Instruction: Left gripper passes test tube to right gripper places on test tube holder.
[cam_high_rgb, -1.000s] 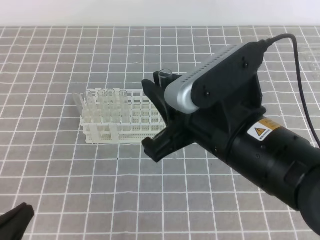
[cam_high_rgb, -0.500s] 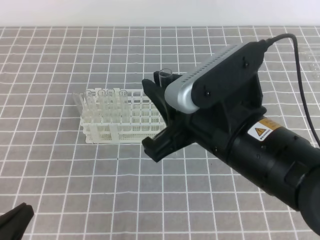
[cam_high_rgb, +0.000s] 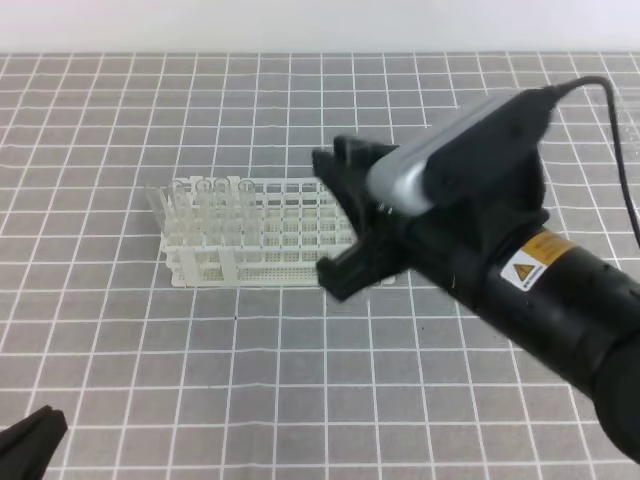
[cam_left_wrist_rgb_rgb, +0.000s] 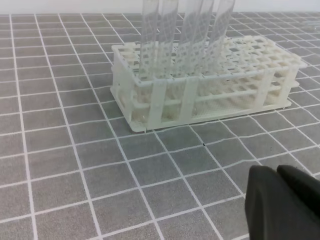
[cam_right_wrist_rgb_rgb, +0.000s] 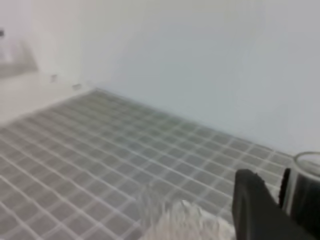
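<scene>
A grey mat ruled with a white grid (cam_high_rgb: 120, 330) covers the whole table, running back to a pale wall (cam_right_wrist_rgb_rgb: 165, 55) at the far side.

The right gripper (cam_high_rgb: 352, 215), black-fingered under a large silver-grey housing on a thick black arm with an orange-yellow warning label, fills the right half of the high view and hides the right end of the white plastic lattice rack, the test tube holder (cam_high_rgb: 255, 240). In the right wrist view a clear, colourless test tube (cam_right_wrist_rgb_rgb: 306, 187) stands upright between its dark fingers (cam_right_wrist_rgb_rgb: 250, 207), rim showing, so this gripper is closed around the tube; in the high view the tube is hidden by the blurred fingers.

The holder sits left of centre; several other clear tubes (cam_left_wrist_rgb_rgb: 182, 35) stand in its left end.

The left gripper (cam_high_rgb: 30, 440) shows only as a black tip in the near-left corner; I cannot tell how its fingers are set.

Compared with half a second ago, the right gripper has shifted to the right, and more of the holder's lattice is exposed.
</scene>
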